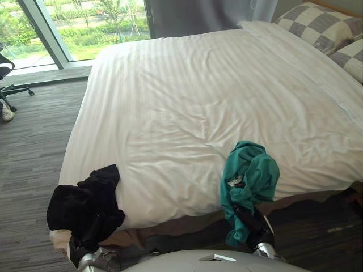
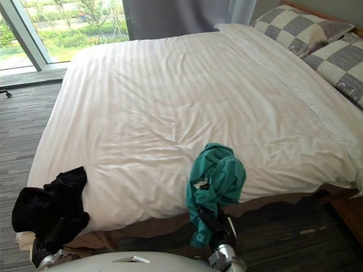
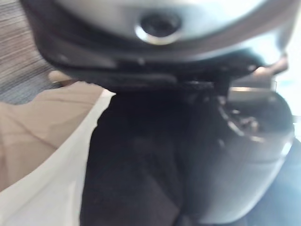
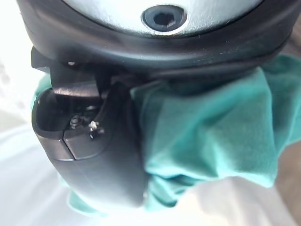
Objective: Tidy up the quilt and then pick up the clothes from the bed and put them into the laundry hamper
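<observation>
We see the bed (image 1: 187, 222) taking up most of the room, and the white striped quilt (image 1: 187, 96) lies spread flat across it, with a few soft creases toward the near edge. Grey wood-grain floor (image 1: 34, 147) runs along the bed's left side and near side. Beyond the far left corner stands a tall window (image 1: 85, 22) with greenery outside, and a grey curtain (image 1: 193, 14) hangs beside it. Two grey-and-white checked pillows (image 1: 323, 25) sit at the head of the bed on the right. A dark office chair (image 1: 8, 79) stands on the floor near the window, with a light shoe (image 1: 7, 114) just beside its base.

At the near left corner of the bed we find the black garment (image 1: 85, 204) bunched up, its upper part resting against the quilt's edge. The teal garment (image 1: 249, 175) hangs in a crumpled bundle at the near edge of the bed, right of the middle, its top lifted over the quilt and its tail dangling in front of the bed's side.

The left robot hand (image 3: 249, 160) sits under the black garment, thumb closed against the dark cloth bunched below its palm. The right robot hand (image 4: 94, 155) is clamped on the teal garment, its thumb pressed over the folds.
</observation>
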`<state>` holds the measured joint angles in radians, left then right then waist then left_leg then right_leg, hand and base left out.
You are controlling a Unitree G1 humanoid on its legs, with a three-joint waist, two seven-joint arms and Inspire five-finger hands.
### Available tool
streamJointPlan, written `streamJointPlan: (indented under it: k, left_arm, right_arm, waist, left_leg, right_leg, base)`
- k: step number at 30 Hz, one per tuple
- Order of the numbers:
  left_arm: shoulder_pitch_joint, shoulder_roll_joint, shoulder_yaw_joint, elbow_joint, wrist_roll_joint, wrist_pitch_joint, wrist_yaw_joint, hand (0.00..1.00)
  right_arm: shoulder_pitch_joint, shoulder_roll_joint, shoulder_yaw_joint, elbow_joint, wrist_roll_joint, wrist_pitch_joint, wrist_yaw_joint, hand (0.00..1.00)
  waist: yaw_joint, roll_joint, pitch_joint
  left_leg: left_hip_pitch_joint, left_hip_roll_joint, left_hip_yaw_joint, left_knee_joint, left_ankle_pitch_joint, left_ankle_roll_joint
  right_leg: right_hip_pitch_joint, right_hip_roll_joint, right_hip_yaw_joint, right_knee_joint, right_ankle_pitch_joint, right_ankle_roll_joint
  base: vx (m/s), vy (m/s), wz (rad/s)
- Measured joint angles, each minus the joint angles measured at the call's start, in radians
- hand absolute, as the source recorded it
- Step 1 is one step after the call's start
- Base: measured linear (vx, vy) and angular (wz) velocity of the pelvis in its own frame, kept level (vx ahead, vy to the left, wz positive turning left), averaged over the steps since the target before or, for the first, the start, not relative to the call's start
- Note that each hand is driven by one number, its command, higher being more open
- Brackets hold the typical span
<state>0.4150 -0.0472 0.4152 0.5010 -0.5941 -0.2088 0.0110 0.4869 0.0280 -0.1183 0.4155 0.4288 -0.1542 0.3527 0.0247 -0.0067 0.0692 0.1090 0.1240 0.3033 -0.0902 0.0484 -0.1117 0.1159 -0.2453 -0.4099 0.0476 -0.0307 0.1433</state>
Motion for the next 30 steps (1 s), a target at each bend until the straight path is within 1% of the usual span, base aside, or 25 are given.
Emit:
streamJointPlan:
  k: [2, 3, 4, 5, 7, 8, 9, 11, 12, 14, 15, 16, 17, 18, 19, 20, 21, 23, 24, 25, 26, 27, 28, 29, 30]
  left_arm:
    - [0.027, -0.003, -0.043, -0.006, -0.037, -0.003, -0.033, 0.0]
    - [0.041, 0.011, -0.074, -0.024, -0.046, -0.002, -0.048, 0.0]
    - [0.042, 0.024, -0.112, -0.041, -0.061, -0.001, -0.061, 0.0]
    - [0.045, 0.034, -0.173, -0.058, -0.065, 0.006, -0.087, 0.0]
    - [0.07, 0.024, -0.228, -0.061, -0.066, 0.032, -0.112, 0.0]
    - [0.089, 0.025, -0.261, -0.057, -0.069, 0.059, -0.111, 0.0]
    - [0.098, 0.036, -0.28, -0.07, -0.075, 0.072, -0.111, 0.0]
    - [0.098, 0.059, -0.306, -0.07, -0.125, 0.076, -0.112, 0.0]
    - [0.097, 0.061, -0.312, -0.071, -0.138, 0.076, -0.112, 0.0]
    - [0.097, 0.07, -0.332, -0.078, -0.151, 0.075, -0.116, 0.0]
    - [0.096, 0.075, -0.341, -0.081, -0.151, 0.074, -0.116, 0.0]
    - [0.09, 0.086, -0.369, -0.08, -0.147, 0.076, -0.114, 0.0]
    - [0.09, 0.092, -0.373, -0.081, -0.144, 0.079, -0.114, 0.0]
    - [0.087, 0.107, -0.397, -0.088, -0.141, 0.081, -0.114, 0.0]
    - [0.079, 0.125, -0.413, -0.109, -0.141, 0.082, -0.12, 0.0]
    - [0.068, 0.124, -0.42, -0.119, -0.141, 0.086, -0.124, 0.0]
    - [0.071, 0.104, -0.434, -0.125, -0.142, 0.1, -0.125, 0.0]
    - [0.061, 0.093, -0.438, -0.125, -0.141, 0.124, -0.123, 0.0]
    - [0.052, 0.089, -0.443, -0.121, -0.138, 0.127, -0.123, 0.0]
    - [0.033, 0.096, -0.449, -0.134, -0.122, 0.123, -0.123, 0.0]
    - [0.039, 0.104, -0.472, -0.157, -0.112, 0.115, -0.121, 0.0]
    - [0.038, 0.105, -0.49, -0.151, -0.106, 0.116, -0.117, 0.0]
    - [0.03, 0.102, -0.523, -0.143, -0.101, 0.12, -0.102, 0.0]
    - [0.03, 0.104, -0.528, -0.137, -0.101, 0.12, -0.103, 0.0]
    - [0.023, 0.127, -0.532, -0.16, -0.08, 0.128, -0.111, 0.0]
  right_arm:
    - [0.026, 0.007, 0.029, 0.0, -0.034, 0.0, 0.02, 0.0]
    - [0.039, 0.021, 0.05, -0.004, -0.041, -0.007, 0.023, 0.0]
    - [0.049, 0.029, 0.054, -0.018, -0.041, -0.007, 0.022, 0.0]
    - [0.074, 0.033, 0.056, -0.049, -0.04, -0.01, 0.017, 0.0]
    - [0.087, -0.003, 0.081, -0.073, -0.036, -0.016, 0.002, 0.0]
    - [0.084, -0.016, 0.106, -0.077, -0.028, -0.03, -0.007, 0.0]
    - [0.085, -0.017, 0.121, -0.083, -0.029, -0.032, -0.008, 0.0]
    - [0.068, -0.031, 0.166, -0.093, -0.03, -0.035, -0.008, 0.0]
    - [0.064, -0.035, 0.173, -0.1, -0.031, -0.035, -0.008, 0.0]
    - [0.059, -0.037, 0.179, -0.112, -0.031, -0.052, -0.008, 0.0]
    - [0.059, -0.04, 0.178, -0.111, -0.03, -0.059, -0.01, 0.0]
    - [0.067, -0.053, 0.17, -0.113, -0.028, -0.076, -0.018, 0.0]
    - [0.075, -0.054, 0.165, -0.115, -0.028, -0.077, -0.026, 0.0]
    - [0.107, -0.063, 0.161, -0.134, -0.021, -0.079, -0.056, 0.0]
    - [0.134, -0.069, 0.149, -0.152, -0.02, -0.085, -0.083, 0.0]
    - [0.145, -0.077, 0.139, -0.166, -0.019, -0.091, -0.098, 0.0]
    - [0.166, -0.108, 0.125, -0.191, -0.019, -0.102, -0.123, 0.0]
    - [0.167, -0.121, 0.107, -0.189, -0.018, -0.103, -0.146, 0.0]
    - [0.166, -0.123, 0.104, -0.188, -0.018, -0.105, -0.159, 0.0]
    - [0.162, -0.118, 0.106, -0.183, -0.019, -0.11, -0.165, 0.0]
    - [0.16, -0.125, 0.106, -0.188, -0.018, -0.109, -0.165, 0.0]
    - [0.146, -0.135, 0.107, -0.168, -0.018, -0.103, -0.165, 0.0]
    - [0.114, -0.137, 0.12, -0.11, -0.008, -0.085, -0.164, 0.0]
    - [0.1, -0.137, 0.132, -0.081, -0.009, -0.083, -0.164, 0.0]
    - [0.073, -0.13, 0.159, -0.042, -0.01, -0.077, -0.163, 0.0]
  waist:
    - [-0.001, -0.022, -0.01]
    - [-0.009, -0.047, -0.023]
    - [-0.027, -0.066, -0.026]
    - [-0.035, -0.086, -0.027]
    - [-0.019, -0.092, -0.027]
    - [-0.012, -0.089, -0.023]
    - [0.0, -0.098, -0.025]
    - [0.016, -0.104, -0.027]
    - [0.016, -0.103, -0.027]
    - [0.024, -0.104, -0.022]
    - [0.023, -0.105, -0.019]
    - [0.014, -0.096, -0.01]
    - [0.007, -0.085, -0.003]
    - [-0.02, -0.097, -0.001]
    - [-0.029, -0.112, 0.014]
    - [-0.026, -0.087, 0.025]
    - [-0.023, -0.022, 0.036]
    - [-0.03, -0.017, 0.04]
    - [-0.033, -0.013, 0.039]
    - [-0.037, -0.05, 0.052]
    - [-0.011, -0.016, 0.066]
    - [-0.013, 0.003, 0.072]
    - [-0.028, -0.011, 0.072]
    - [-0.035, -0.028, 0.067]
    - [-0.04, -0.063, 0.07]
  left_leg:
    - [-0.019, -0.018, -0.035, 0.0, -0.001, 0.002]
    - [-0.05, -0.034, -0.087, 0.002, 0.001, 0.026]
    - [-0.088, -0.048, -0.155, 0.021, 0.003, 0.049]
    - [-0.14, -0.081, -0.232, 0.074, 0.004, 0.079]
    - [-0.152, -0.103, -0.293, 0.103, -0.005, 0.082]
    - [-0.152, -0.112, -0.334, 0.096, -0.003, 0.083]
    - [-0.151, -0.117, -0.347, 0.086, 0.004, 0.083]
    - [-0.162, -0.129, -0.359, 0.071, 0.023, 0.081]
    - [-0.167, -0.135, -0.366, 0.063, 0.031, 0.08]
    - [-0.175, -0.173, -0.398, 0.006, 0.082, 0.091]
    - [-0.186, -0.188, -0.41, 0.006, 0.089, 0.1]
    - [-0.196, -0.209, -0.404, 0.002, 0.06, 0.174]
    - [-0.203, -0.213, -0.351, 0.008, 0.026, 0.225]
    - [-0.212, -0.202, -0.236, 0.031, -0.038, 0.238]
    - [-0.273, -0.179, -0.103, 0.172, -0.075, 0.25]
    - [-0.313, -0.144, -0.028, 0.278, -0.087, 0.249]
    - [-0.336, -0.102, 0.031, 0.336, -0.106, 0.246]
    - [-0.342, -0.121, 0.052, 0.311, -0.117, 0.242]
    - [-0.339, -0.126, 0.083, 0.28, -0.139, 0.222]
    - [-0.371, -0.121, 0.11, 0.372, -0.161, 0.249]
    - [-0.386, -0.097, 0.072, 0.489, -0.138, 0.262]
    - [-0.369, -0.121, 0.02, 0.456, -0.181, 0.204]
    - [-0.314, -0.186, -0.036, 0.307, -0.135, 0.183]
    - [-0.282, -0.208, -0.038, 0.236, -0.128, 0.162]
    - [-0.275, -0.227, -0.027, 0.288, -0.165, 0.191]
  right_leg:
    - [-0.039, -0.03, 0.016, 0.111, -0.069, 0.001]
    - [-0.07, -0.013, 0.102, 0.158, -0.138, -0.011]
    - [-0.064, 0.026, 0.177, 0.156, -0.186, -0.029]
    - [-0.04, 0.057, 0.243, 0.141, -0.21, -0.065]
    - [-0.024, 0.062, 0.306, 0.19, -0.201, -0.08]
    - [-0.012, 0.061, 0.305, 0.211, -0.197, -0.084]
    - [-0.004, 0.058, 0.288, 0.211, -0.197, -0.083]
    - [-0.005, 0.05, 0.244, 0.208, -0.197, -0.081]
    - [-0.005, 0.045, 0.231, 0.204, -0.198, -0.079]
    - [0.01, 0.013, 0.155, 0.166, -0.228, -0.041]
    - [0.018, 0.001, 0.128, 0.157, -0.241, -0.022]
    - [0.052, -0.011, 0.05, 0.145, -0.249, -0.008]
    - [0.072, -0.019, 0.007, 0.135, -0.245, -0.001]
    - [0.135, -0.023, -0.106, 0.093, -0.21, -0.005]
    - [0.174, -0.035, -0.193, 0.075, -0.198, -0.009]
    - [0.186, -0.022, -0.23, 0.087, -0.198, -0.01]
    - [0.195, 0.015, -0.265, 0.118, -0.202, -0.016]
    - [0.2, 0.014, -0.277, 0.114, -0.188, -0.052]
    - [0.198, 0.014, -0.285, 0.103, -0.17, -0.08]
    - [0.19, -0.018, -0.299, 0.113, -0.165, -0.091]
    - [0.191, -0.004, -0.296, 0.153, -0.183, -0.069]
    - [0.189, -0.008, -0.299, 0.191, -0.186, -0.067]
    - [0.175, -0.044, -0.288, 0.268, -0.157, -0.109]
    - [0.166, -0.06, -0.289, 0.298, -0.129, -0.142]
    - [0.123, -0.139, -0.263, 0.408, -0.094, -0.152]
  base:
    - [0.08, 0.029, 0.65]
    - [0.07, -0.055, 1.29]
    - [0.1, -0.103, 2.23]
    - [0.1, -0.102, 2.15]
    - [0.14, 0.008, 1.52]
    - [0.15, 0.062, 1.07]
    - [0.09, 0.034, 0.87]
    - [0.04, -0.015, 0.46]
    - [-0.02, 0.006, 0.48]
    - [-0.06, 0.017, 0.61]
    - [-0.07, 0.005, 0.96]
    - [-0.07, 0.032, 1.04]
    - [-0.06, 0.027, 1.83]
    - [-0.05, 0.086, 2.28]
    - [-0.04, 0.073, 2.29]
    - [-0.05, 0.107, 1.86]
    - [-0.04, 0.112, 1.42]
    - [-0.01, 0.131, 1.18]
    - [0.01, 0.182, 0.96]
    - [0.02, 0.163, 0.75]
    - [0.05, 0.208, 0.59]
    - [0.04, 0.24, 0.9]
    - [0.02, 0.273, 1.2]
    - [0.02, 0.275, 1.51]
    - [0.07, 0.14, 0.96]
